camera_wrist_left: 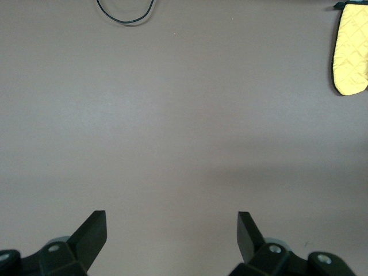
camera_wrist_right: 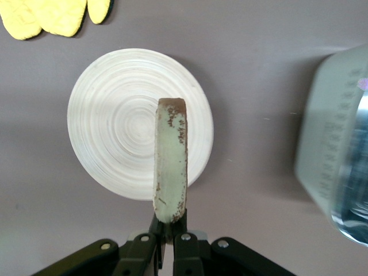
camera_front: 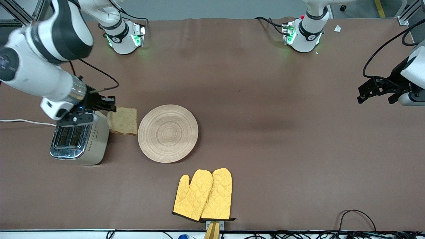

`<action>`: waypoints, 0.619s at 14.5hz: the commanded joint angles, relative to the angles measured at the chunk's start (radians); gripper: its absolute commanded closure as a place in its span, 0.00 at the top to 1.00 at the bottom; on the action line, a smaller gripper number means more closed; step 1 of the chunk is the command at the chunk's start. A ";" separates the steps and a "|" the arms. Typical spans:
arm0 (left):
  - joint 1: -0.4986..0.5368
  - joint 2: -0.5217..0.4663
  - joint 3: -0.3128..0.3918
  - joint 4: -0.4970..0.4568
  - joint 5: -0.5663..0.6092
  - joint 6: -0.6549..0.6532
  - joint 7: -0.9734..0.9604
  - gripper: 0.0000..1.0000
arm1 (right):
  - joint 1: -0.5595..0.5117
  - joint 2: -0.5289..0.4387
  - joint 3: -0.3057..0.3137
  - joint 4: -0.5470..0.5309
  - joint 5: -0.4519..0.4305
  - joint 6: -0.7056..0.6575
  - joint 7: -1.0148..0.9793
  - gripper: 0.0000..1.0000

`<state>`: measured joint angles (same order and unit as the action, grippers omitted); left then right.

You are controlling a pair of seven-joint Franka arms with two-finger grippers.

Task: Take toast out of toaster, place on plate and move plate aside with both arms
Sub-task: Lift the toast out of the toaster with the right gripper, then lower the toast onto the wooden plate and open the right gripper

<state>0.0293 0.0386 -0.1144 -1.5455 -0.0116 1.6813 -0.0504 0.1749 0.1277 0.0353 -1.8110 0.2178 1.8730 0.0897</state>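
Observation:
My right gripper [camera_front: 111,108] is shut on the toast [camera_front: 123,120], a speckled light brown slice, and holds it in the air between the toaster and the plate [camera_front: 168,133]. In the right wrist view the toast [camera_wrist_right: 171,167] shows edge-on, clamped between the fingers, over the rim of the round pale ringed plate [camera_wrist_right: 109,132]. My left gripper [camera_front: 362,94] is open and empty, up in the air at the left arm's end of the table. In the left wrist view its fingers [camera_wrist_left: 92,236] stand wide apart over bare table.
A shiny toaster [camera_front: 79,139] stands at the right arm's end, beside the plate; it also shows in the right wrist view [camera_wrist_right: 339,161]. A pair of yellow oven mitts [camera_front: 204,194] lies nearer the front camera than the plate. A white cord [camera_front: 26,122] runs from the toaster.

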 commanded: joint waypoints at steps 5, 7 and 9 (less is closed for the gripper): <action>0.000 0.011 -0.007 0.027 0.021 -0.022 -0.011 1.00 | 0.196 0.018 -0.008 -0.218 0.145 0.352 0.194 0.00; 0.000 0.011 -0.007 0.027 0.021 -0.022 -0.013 1.00 | 0.238 0.033 -0.009 -0.252 0.187 0.426 0.194 0.00; 0.001 0.011 -0.007 0.025 0.021 -0.022 -0.011 1.00 | 0.255 0.059 -0.009 -0.255 0.201 0.463 0.194 0.00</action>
<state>0.0287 0.0386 -0.1146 -1.5455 -0.0116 1.6813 -0.0504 0.4131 0.1794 0.0370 -2.0427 0.3817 2.2961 0.2800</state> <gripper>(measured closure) 0.000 0.903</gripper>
